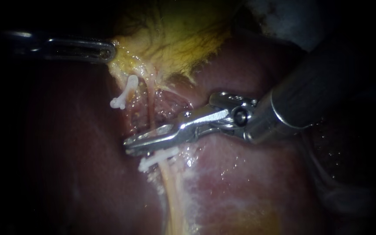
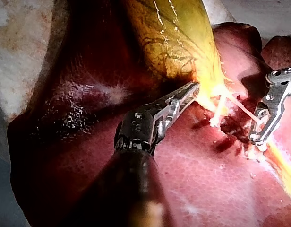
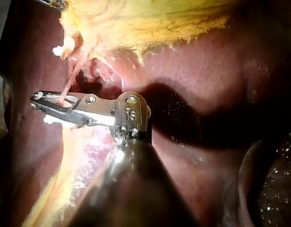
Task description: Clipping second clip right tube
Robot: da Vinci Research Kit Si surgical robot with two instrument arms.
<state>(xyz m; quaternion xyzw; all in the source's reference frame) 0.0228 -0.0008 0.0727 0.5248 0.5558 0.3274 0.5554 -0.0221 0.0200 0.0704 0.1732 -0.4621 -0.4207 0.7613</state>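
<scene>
While the left instrument (image 2: 192, 91) pinches the gallbladder (image 2: 174, 38), the right instrument (image 1: 129, 146) has its end effector closed on the right tube (image 1: 172, 191) mid-frame, above one seated clip (image 1: 157, 159); the second looks unfinished.

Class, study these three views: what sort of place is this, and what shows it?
Probably a surgical practice bench: a liver and gallbladder lie bare on a pale surface, the left instrument and right instrument work on them, and white clips sit on thin tubes.
</scene>
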